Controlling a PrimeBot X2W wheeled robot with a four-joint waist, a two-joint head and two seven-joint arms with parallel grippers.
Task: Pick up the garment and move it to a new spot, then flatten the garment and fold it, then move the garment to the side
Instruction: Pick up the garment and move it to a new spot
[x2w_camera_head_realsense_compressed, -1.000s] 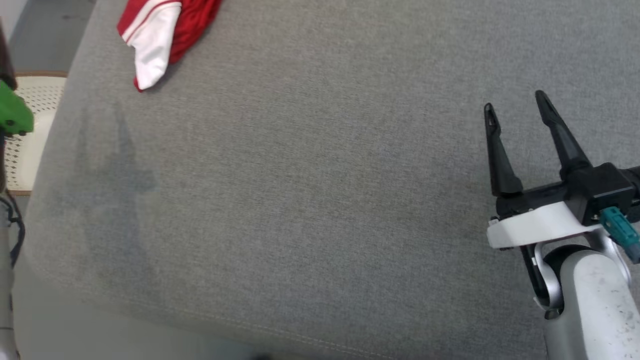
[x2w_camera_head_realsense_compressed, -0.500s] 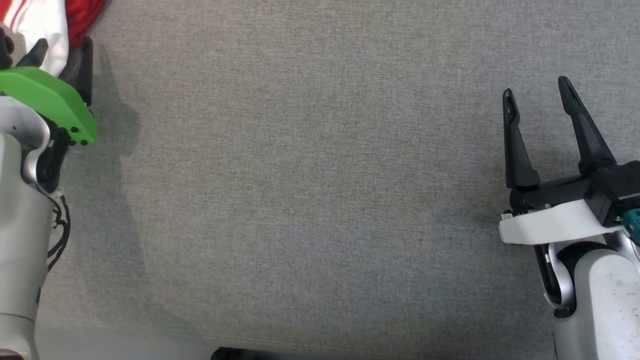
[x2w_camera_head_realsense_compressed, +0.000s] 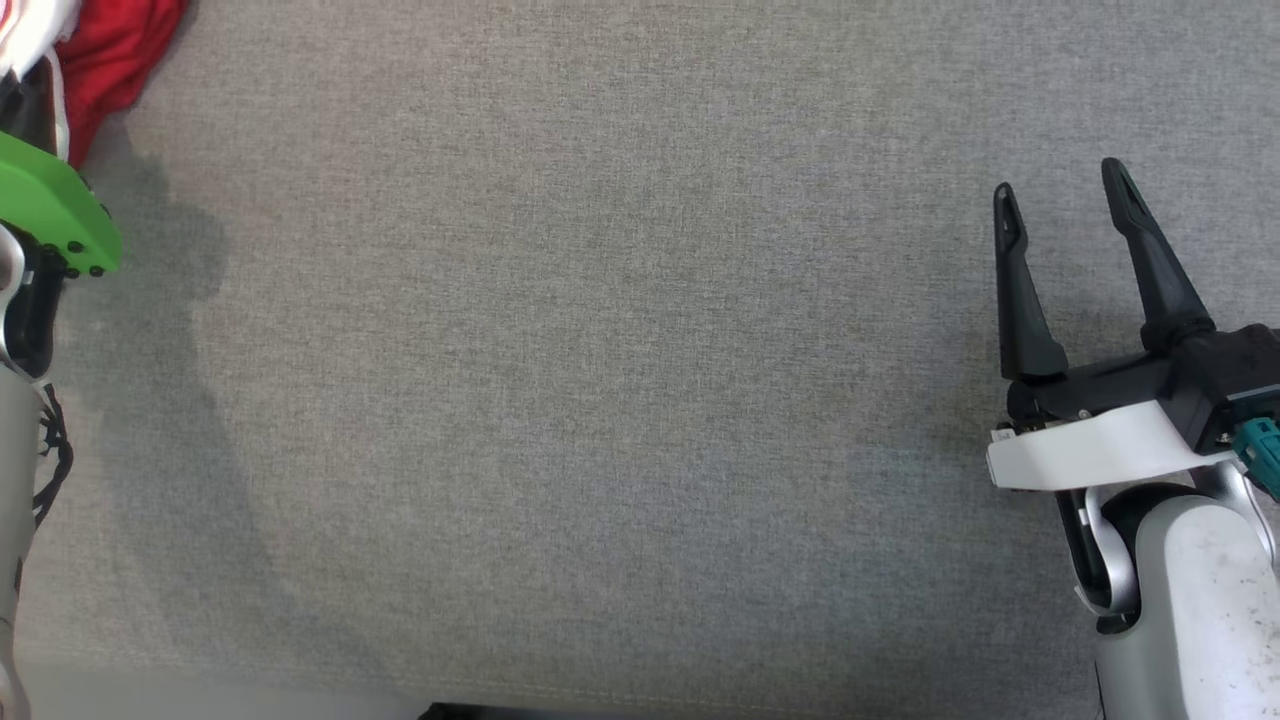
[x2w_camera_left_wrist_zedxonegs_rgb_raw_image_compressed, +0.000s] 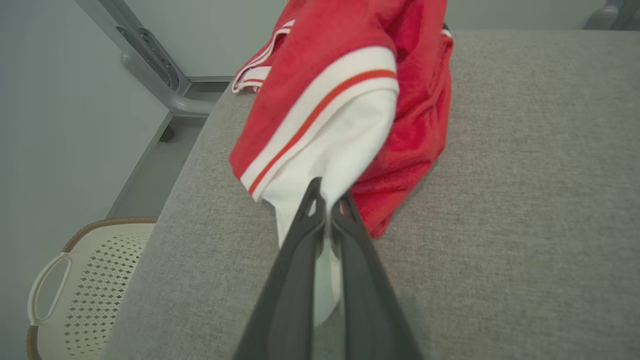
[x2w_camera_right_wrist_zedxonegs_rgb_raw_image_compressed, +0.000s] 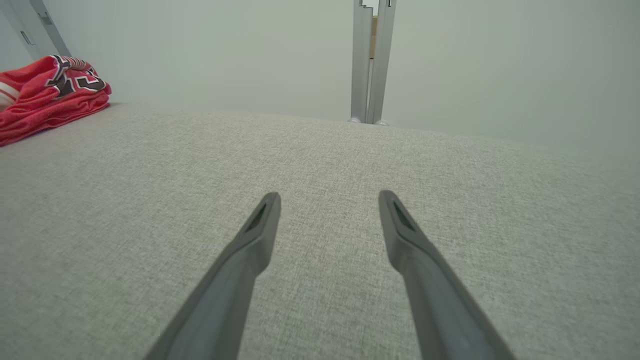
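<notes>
The garment (x2w_camera_left_wrist_zedxonegs_rgb_raw_image_compressed: 350, 90) is a crumpled red top with white striped sleeves, lying at the far left corner of the grey cushioned surface (x2w_camera_head_realsense_compressed: 600, 400). My left gripper (x2w_camera_left_wrist_zedxonegs_rgb_raw_image_compressed: 327, 200) is shut on its white sleeve (x2w_camera_left_wrist_zedxonegs_rgb_raw_image_compressed: 345, 145), fingertips pinched together with the cloth between them. In the head view the garment (x2w_camera_head_realsense_compressed: 110, 50) peeks in at the top left, behind the left arm's green wrist plate (x2w_camera_head_realsense_compressed: 50, 210). My right gripper (x2w_camera_head_realsense_compressed: 1060, 190) hovers over bare surface at the right, open, nothing between its fingers. From the right wrist view, the garment (x2w_camera_right_wrist_zedxonegs_rgb_raw_image_compressed: 50, 97) lies far off to the left.
A cream perforated basket (x2w_camera_left_wrist_zedxonegs_rgb_raw_image_compressed: 85, 285) stands on the floor beside the surface's left edge. Grey metal frame legs (x2w_camera_left_wrist_zedxonegs_rgb_raw_image_compressed: 150, 65) rise behind the garment, and a post (x2w_camera_right_wrist_zedxonegs_rgb_raw_image_compressed: 370, 60) stands behind the far edge. A pale wall runs along the back.
My left gripper has shut on the garment's white sleeve. The head camera turned, so the garment now sits at the view's top-left corner. The right gripper stays open.
</notes>
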